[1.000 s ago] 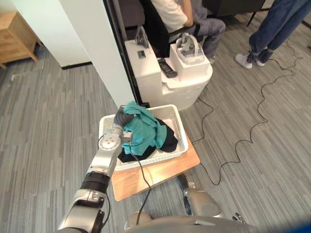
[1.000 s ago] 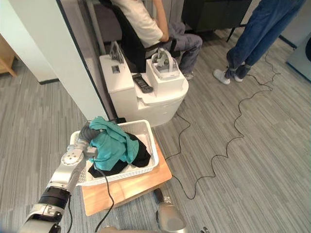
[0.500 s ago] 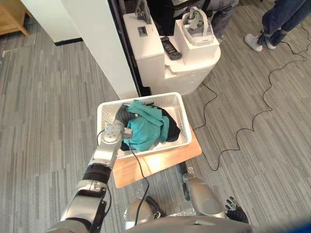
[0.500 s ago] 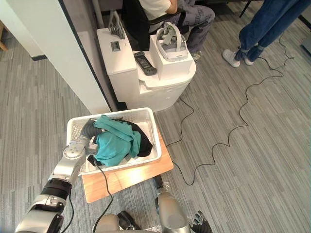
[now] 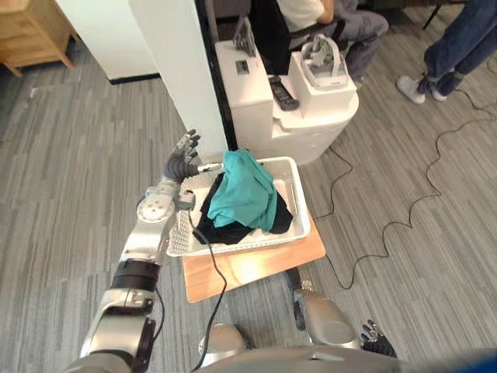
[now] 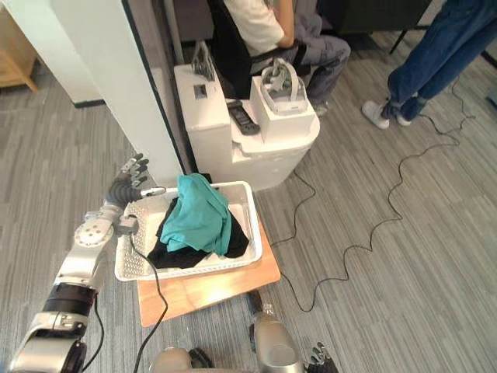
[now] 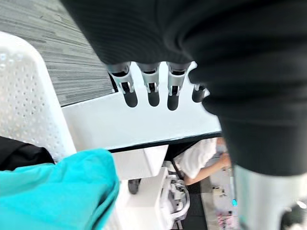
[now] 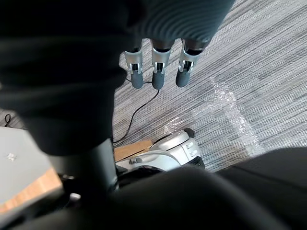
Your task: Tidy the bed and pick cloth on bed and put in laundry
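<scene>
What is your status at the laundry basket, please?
Left hand open, over basket corner, holding nothing. Right hand open, low at side. Teal cloth in basket, atop black cloth. White cabinet close behind.

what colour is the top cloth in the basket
Teal. The cloth lies over black clothing; best in left eye view.

I see a white basket (image 5: 304, 223) whose walls carry a dotted pattern of perforations. Inside it, a teal cloth (image 5: 245, 190) lies over a black cloth (image 5: 225, 231). Under the basket is a light-brown wooden board (image 5: 256, 268). Around the basket the floor (image 5: 70, 202) is grey, streaked in plank-like stripes. Behind the basket stands a white unit (image 5: 268, 124) with a black remote (image 5: 284, 92). At the basket's far left corner my left hand (image 5: 180, 162) shows silver fingers with dark tips. Well behind the basket, a person wears blue jeans (image 5: 466, 39) and white shoes (image 5: 409, 87).
</scene>
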You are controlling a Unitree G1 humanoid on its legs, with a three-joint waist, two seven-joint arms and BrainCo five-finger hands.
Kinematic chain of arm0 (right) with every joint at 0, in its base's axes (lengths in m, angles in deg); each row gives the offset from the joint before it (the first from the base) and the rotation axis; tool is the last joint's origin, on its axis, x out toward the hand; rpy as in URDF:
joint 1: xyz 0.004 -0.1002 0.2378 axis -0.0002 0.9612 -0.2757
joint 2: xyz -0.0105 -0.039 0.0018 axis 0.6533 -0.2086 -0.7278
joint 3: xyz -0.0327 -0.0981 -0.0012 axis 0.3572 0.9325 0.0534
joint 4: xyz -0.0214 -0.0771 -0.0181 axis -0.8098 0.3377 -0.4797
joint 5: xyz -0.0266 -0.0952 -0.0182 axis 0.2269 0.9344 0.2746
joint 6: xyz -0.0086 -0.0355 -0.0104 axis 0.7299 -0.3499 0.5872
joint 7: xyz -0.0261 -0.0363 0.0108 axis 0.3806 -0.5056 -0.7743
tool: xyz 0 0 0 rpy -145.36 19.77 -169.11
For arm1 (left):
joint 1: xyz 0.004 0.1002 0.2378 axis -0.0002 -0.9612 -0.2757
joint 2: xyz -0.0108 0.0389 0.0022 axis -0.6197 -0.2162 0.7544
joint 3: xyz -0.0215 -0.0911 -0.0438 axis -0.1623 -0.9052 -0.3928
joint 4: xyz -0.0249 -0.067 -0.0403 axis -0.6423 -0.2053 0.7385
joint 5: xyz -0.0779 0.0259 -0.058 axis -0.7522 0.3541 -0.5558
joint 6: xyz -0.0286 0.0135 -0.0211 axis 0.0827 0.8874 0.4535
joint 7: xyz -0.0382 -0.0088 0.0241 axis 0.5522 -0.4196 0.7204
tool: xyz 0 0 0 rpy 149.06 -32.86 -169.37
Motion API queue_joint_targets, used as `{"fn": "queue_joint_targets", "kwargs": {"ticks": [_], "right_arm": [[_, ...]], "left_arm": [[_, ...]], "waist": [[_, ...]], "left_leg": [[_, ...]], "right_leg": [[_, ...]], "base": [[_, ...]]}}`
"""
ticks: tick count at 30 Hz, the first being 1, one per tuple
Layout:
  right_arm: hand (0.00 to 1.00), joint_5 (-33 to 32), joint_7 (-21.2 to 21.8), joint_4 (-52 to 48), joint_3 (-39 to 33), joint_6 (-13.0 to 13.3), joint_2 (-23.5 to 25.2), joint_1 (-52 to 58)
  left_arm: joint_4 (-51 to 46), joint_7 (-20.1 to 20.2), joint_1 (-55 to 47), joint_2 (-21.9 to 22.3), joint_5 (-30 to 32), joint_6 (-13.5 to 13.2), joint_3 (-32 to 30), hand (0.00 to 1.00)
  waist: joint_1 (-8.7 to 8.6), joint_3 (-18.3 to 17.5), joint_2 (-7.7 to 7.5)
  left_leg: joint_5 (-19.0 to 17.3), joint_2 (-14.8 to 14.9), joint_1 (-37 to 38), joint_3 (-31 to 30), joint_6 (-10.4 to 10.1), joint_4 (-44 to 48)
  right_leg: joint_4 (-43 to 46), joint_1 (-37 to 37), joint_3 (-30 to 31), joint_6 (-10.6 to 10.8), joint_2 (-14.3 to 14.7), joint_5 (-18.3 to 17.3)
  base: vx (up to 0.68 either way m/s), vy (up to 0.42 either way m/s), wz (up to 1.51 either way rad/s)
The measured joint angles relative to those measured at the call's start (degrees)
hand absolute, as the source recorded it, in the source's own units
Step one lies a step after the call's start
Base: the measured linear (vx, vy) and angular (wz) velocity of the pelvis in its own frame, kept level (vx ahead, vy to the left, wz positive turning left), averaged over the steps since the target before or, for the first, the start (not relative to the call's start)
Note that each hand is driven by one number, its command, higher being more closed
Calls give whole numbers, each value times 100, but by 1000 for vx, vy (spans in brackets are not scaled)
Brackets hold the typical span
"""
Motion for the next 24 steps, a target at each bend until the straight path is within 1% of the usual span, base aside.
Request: {"fn": "queue_joint_targets", "kwargs": {"ticks": [4,7,10,12,13,15,16,18,20,21,22,24], "right_arm": [[0,77,-11,205,-97,-29,22,42],[0,116,-1,296,-188,-80,23,79],[0,120,11,380,-186,-193,-16,96],[0,123,5,468,-187,-213,-22,98],[0,138,5,542,-186,-211,-30,93],[0,171,-9,665,-185,-209,-37,84],[0,170,-14,738,-187,-194,-40,41],[0,173,-40,870,-188,-163,-56,-45],[0,170,-89,938,-188,-83,-61,-80],[0,169,-117,962,-189,-50,-70,-138],[0,169,-126,1034,-189,9,-104,-197],[0,171,-132,1114,-189,21,-136,-235]], "left_arm": [[-141,109,-523,89,-685,60,-77,0],[-298,227,-1023,504,-1471,256,-269,0],[-262,233,-1778,922,-1767,281,-196,0],[-100,202,-2217,1207,-1981,281,-138,0],[94,181,-2414,1338,-1981,270,-85,0],[509,91,-2702,1499,-1974,241,22,0],[786,100,-2821,1602,-1973,230,20,0],[1257,230,-3005,1685,-1946,227,27,0],[1659,274,-3101,1718,-1762,212,19,0],[1891,299,-3134,1724,-1582,182,22,0],[2204,306,-3163,1728,-1194,119,22,0],[2562,256,-3157,1735,-490,41,18,0]], "waist": [[46,-339,34],[94,-469,73],[124,-626,67],[136,-729,46],[163,-776,24],[247,-865,53],[272,-896,14],[272,-922,15],[298,-930,14],[299,-956,26],[285,-979,40],[286,-989,69]], "left_leg": [[191,-109,281,-98,-40,-407],[327,-208,473,-201,-38,-685],[467,-307,607,-331,-13,-956],[551,-363,622,-450,6,-1106],[590,-383,623,-521,11,-1166],[665,-417,626,-613,15,-1288],[706,-431,652,-675,11,-1342],[773,-461,688,-770,15,-1463],[829,-477,746,-810,2,-1556],[853,-489,764,-846,-4,-1608],[872,-496,771,-873,-8,-1643],[901,-506,784,-927,-11,-1696]], "right_leg": [[-208,299,-135,-9,-41,-6],[-322,517,-245,-9,-98,-6],[-459,694,-380,-2,-161,-3],[-528,763,-492,0,-210,-1],[-595,810,-527,4,-226,2],[-706,869,-619,10,-252,8],[-723,909,-661,10,-259,9],[-839,1009,-773,9,-280,27],[-922,1086,-800,3,-277,48],[-940,1096,-811,2,-273,48],[-1006,1134,-851,3,-274,68],[-1045,1158,-879,6,-272,81]], "base": [[51,-5,18],[26,-9,23],[9,-17,29],[8,-19,35],[7,-25,34],[8,-33,27],[10,-30,21],[2,-30,27],[-4,-25,13],[-7,-23,7],[-4,-28,9],[-1,-23,10]]}}
